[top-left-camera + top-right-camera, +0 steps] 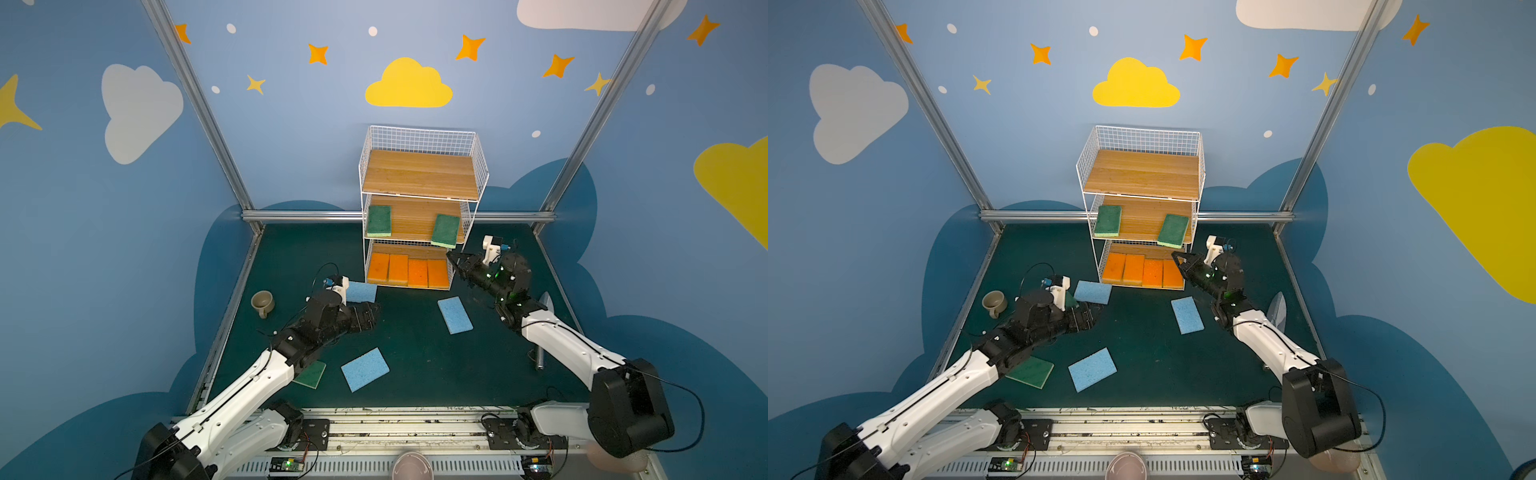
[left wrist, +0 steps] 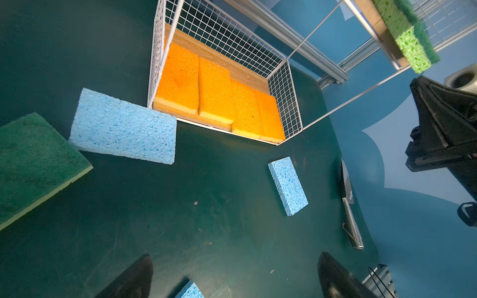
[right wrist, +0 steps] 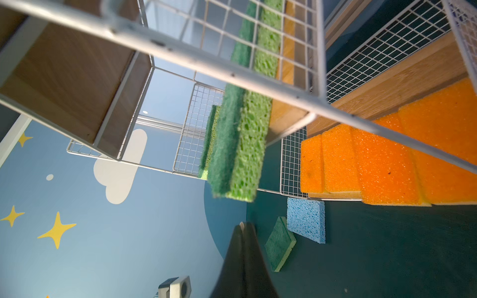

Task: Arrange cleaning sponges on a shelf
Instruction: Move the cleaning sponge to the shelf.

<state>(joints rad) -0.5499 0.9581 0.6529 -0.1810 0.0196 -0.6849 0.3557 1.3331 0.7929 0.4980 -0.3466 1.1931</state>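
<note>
Your four orange rectangular foam sponges lie side by side on the bottom plank of the tall white wire-grid shelf. Its middle tier carries two dark green sponges, one at the left end and one at the right end, which overhangs the front edge. Three light blue sponges and two more green ones lie flat on the dark green mat. Your right gripper is clenched on nothing, its tip close by that overhanging sponge but apart from it. Your left gripper hangs spread wide and empty over the mat, with a beige cup off to its left.
</note>
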